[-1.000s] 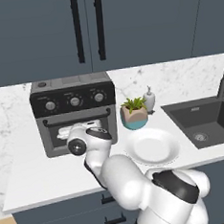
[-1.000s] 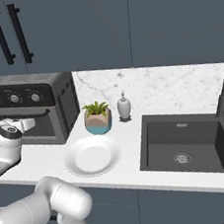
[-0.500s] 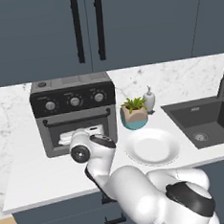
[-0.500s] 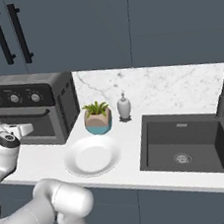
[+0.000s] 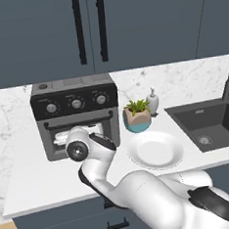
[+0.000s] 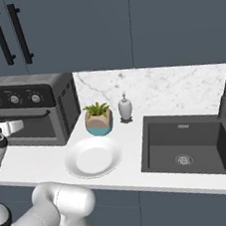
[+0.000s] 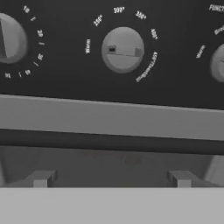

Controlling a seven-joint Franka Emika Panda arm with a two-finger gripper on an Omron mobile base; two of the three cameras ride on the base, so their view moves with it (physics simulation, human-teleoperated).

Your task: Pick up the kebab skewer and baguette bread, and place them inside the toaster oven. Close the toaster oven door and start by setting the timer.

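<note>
Toaster oven [image 5: 76, 115]: boxy grey unit at the left end of the worktop [image 6: 46, 163] against the back wall, black top panel with three round knobs, middle knob [image 7: 123, 49] ringed by temperature marks. Toaster oven door [image 5: 79, 134]: grey frame, dark glass, black bar handle [image 7: 109, 143], shut and upright. My gripper [image 7: 111, 178]: just before the door, fingers spread wide, holding nothing.

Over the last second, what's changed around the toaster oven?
The arm's hand drew back slightly from the toaster oven door and the gripper opened, holding nothing. Unchanged: door shut, white plate, potted plant and soap bottle in place.
</note>
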